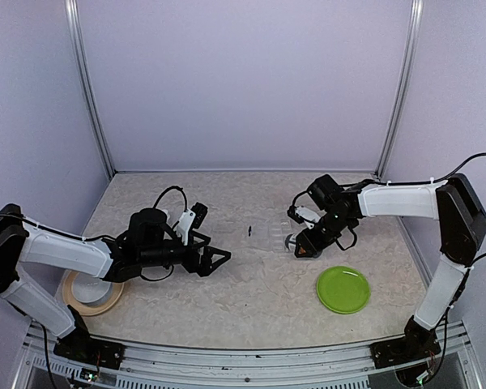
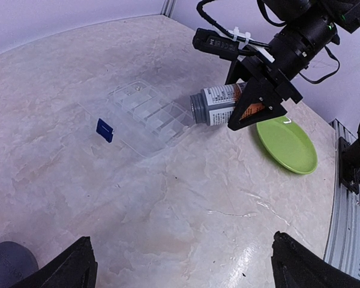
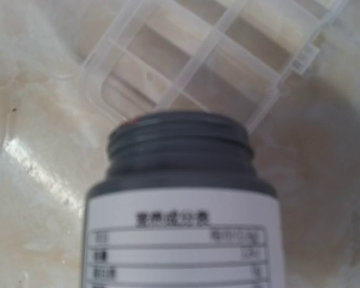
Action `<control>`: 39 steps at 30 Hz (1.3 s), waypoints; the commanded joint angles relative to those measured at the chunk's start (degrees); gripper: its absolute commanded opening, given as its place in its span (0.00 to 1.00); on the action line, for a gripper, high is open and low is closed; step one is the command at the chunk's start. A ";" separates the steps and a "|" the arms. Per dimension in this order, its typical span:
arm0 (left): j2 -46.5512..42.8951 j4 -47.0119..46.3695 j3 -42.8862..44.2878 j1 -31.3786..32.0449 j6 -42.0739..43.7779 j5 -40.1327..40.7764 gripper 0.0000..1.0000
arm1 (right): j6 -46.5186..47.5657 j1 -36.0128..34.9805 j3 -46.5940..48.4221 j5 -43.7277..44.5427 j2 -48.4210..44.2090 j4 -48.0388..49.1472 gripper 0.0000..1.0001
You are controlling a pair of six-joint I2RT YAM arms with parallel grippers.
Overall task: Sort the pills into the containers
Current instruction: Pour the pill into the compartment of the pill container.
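My right gripper (image 1: 304,245) is shut on the bottle (image 1: 294,241) with the white-and-orange label and holds it tilted, mouth down-left, just above the table. In the left wrist view the bottle (image 2: 219,105) points at a clear compartment box (image 2: 141,114) with a small blue piece (image 2: 104,129) at its edge. In the right wrist view the bottle (image 3: 180,228) shows a bare threaded gray neck over the box (image 3: 216,54). My left gripper (image 1: 215,261) is open and empty above bare table (image 2: 186,264). The small white-capped vial and any pills are not in view.
A green plate (image 1: 343,288) lies at the front right and also shows in the left wrist view (image 2: 288,144). A white bowl on a tan plate (image 1: 105,306) sits at the front left. A dark gray round object (image 2: 9,264) lies near my left gripper.
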State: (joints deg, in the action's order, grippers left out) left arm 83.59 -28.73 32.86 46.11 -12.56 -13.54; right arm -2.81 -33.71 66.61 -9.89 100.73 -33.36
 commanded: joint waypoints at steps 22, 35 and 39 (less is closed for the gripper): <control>0.39 -0.67 1.06 0.30 0.60 -0.52 0.99 | 0.32 0.67 2.10 -0.29 -3.76 1.53 0.03; 0.26 -0.56 1.06 0.32 0.61 -0.34 0.99 | 0.43 0.68 1.13 -1.04 -0.82 -1.29 0.03; 0.31 -0.57 1.07 0.38 0.68 -0.34 0.99 | 0.51 0.67 1.09 -0.30 -0.34 -1.53 0.03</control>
State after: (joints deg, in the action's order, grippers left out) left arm 83.70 -28.73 32.86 46.13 -12.53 -13.54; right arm -2.61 -33.69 67.88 -10.13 99.26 -34.06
